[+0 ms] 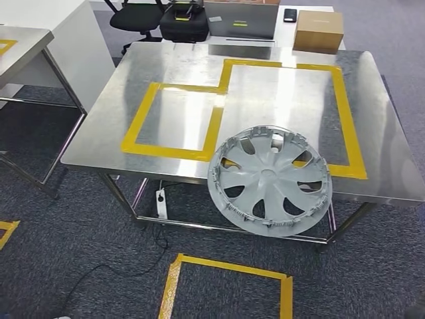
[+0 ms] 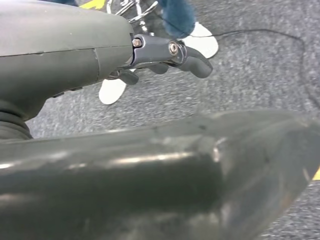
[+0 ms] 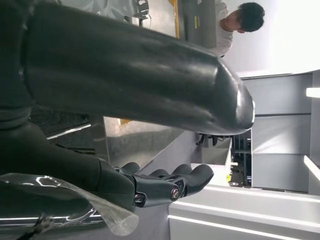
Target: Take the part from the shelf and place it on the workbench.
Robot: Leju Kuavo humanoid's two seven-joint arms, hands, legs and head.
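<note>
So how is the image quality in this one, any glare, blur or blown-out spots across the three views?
Head view: sharp overall, with soft ceiling-light glare on the steel workbench; the wheel cover is crisp. Left wrist view: the left hand is in focus, but the big dark thumb in the foreground is blurred. Right wrist view: the background beside the right hand is overexposed to white.

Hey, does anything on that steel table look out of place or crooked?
Yes. The grey wheel cover sits tilted at the workbench's near edge, overlapping the yellow tape outline and hanging past the tabletop instead of lying flat inside it.
</note>
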